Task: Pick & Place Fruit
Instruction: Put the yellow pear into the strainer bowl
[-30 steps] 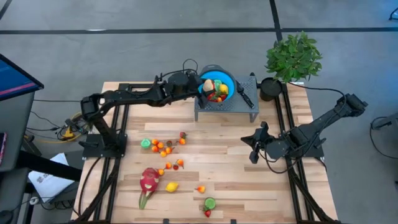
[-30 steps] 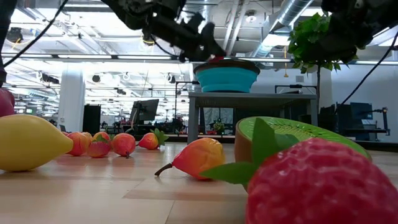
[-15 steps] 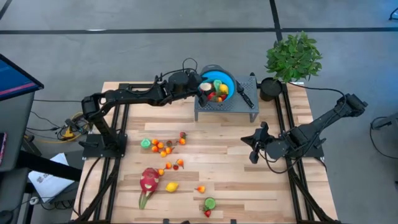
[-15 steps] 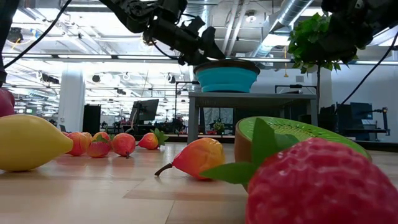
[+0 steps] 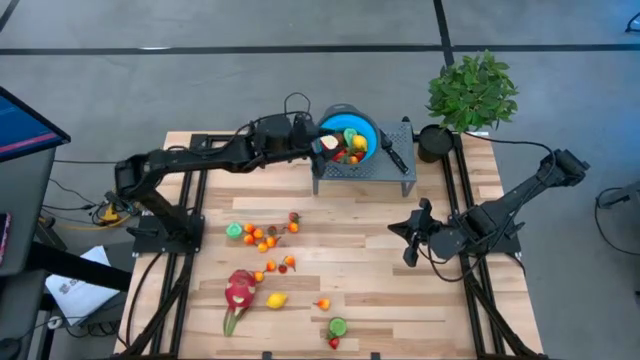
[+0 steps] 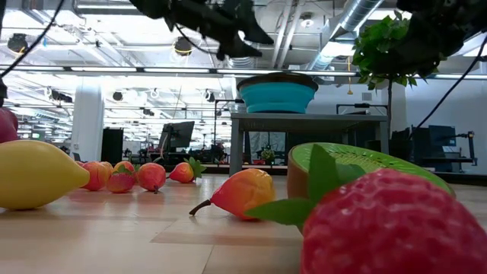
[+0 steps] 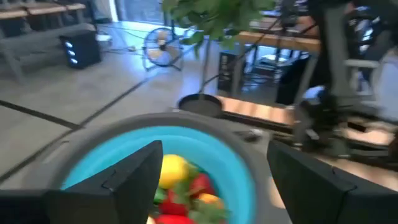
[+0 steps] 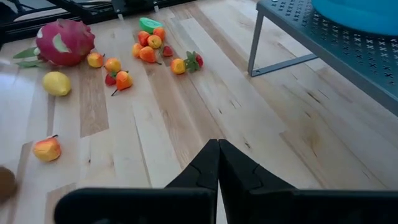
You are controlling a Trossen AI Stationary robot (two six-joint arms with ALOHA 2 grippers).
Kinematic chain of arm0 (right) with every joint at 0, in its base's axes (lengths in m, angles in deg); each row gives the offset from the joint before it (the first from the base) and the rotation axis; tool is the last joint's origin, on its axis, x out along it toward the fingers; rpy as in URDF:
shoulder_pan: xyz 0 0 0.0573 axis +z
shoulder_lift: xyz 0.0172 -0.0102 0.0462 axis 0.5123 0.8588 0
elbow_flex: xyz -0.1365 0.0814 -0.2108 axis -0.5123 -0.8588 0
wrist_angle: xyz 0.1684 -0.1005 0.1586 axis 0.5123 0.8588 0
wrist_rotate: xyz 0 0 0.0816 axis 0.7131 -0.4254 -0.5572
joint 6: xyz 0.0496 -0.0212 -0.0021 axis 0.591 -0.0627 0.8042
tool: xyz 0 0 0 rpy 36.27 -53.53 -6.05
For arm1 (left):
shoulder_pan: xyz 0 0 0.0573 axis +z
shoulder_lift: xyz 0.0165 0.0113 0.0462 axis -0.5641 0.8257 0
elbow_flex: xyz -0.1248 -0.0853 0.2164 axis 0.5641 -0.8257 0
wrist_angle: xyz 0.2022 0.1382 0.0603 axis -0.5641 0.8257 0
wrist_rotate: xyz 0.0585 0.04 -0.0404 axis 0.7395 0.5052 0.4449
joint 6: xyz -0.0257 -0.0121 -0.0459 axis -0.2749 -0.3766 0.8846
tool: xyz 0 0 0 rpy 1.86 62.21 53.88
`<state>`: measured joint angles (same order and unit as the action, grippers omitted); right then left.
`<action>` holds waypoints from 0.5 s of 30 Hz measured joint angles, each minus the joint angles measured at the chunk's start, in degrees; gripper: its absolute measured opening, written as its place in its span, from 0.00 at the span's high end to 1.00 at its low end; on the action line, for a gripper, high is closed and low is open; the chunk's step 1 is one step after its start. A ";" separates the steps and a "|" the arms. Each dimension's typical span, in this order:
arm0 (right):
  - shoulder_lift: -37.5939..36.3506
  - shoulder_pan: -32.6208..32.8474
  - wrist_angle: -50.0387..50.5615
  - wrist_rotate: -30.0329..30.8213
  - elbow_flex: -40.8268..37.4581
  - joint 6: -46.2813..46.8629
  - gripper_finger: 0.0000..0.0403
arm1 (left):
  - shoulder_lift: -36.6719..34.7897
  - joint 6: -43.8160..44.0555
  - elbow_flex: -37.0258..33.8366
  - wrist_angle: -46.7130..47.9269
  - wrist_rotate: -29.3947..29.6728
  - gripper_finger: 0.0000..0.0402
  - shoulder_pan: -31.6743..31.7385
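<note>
**Over the blue bowl, the left gripper stands empty**

At the far middle of the table, a blue bowl (image 5: 350, 135) sits on a grey perforated stand (image 5: 362, 168). It holds several toy fruits (image 7: 180, 186), among them a yellow one, red ones and some green. The left gripper (image 5: 326, 144) hangs at the bowl's left rim, raised above it, with its fingers (image 7: 134, 180) spread apart and nothing between them.

On the wooden table (image 5: 350, 260) the other fruit lies loose. A cluster of small orange and red pieces (image 5: 262, 237) sits left of centre, with a green piece (image 5: 234, 230) at its left end. Nearer the front edge lie the pink-red dragon fruit (image 5: 239, 291) and, just beside it, a lemon (image 5: 276, 300). A small orange fruit (image 5: 322, 304) lies farther right, and a halved green fruit (image 5: 338, 326) touches a strawberry (image 5: 334, 343) at the front.

The right gripper (image 5: 407, 240) waits well above bare wood at the table's right side, its fingers pressed together and empty, well apart from the fruit.

A potted plant (image 5: 470, 95) stands at the far right corner, and a black-handled knife (image 5: 390, 150) lies on the stand beside the bowl.
</note>
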<state>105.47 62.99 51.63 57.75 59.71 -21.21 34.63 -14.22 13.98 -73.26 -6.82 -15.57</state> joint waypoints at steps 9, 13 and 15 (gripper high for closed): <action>0.02 0.92 -0.07 -0.03 0.00 0.13 1.00 | -13.47 5.95 0.00 20.43 -0.09 0.37 -6.85; 0.00 0.84 0.11 -0.07 0.00 0.11 1.00 | -19.19 8.98 -1.62 29.02 0.10 0.39 -10.71; 0.00 0.82 0.19 -0.07 0.00 0.09 1.00 | -21.98 11.58 -4.48 30.59 0.57 0.39 -12.69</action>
<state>105.47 63.81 51.82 57.68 59.71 -21.12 12.65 -2.64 9.49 -42.67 -6.24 -28.26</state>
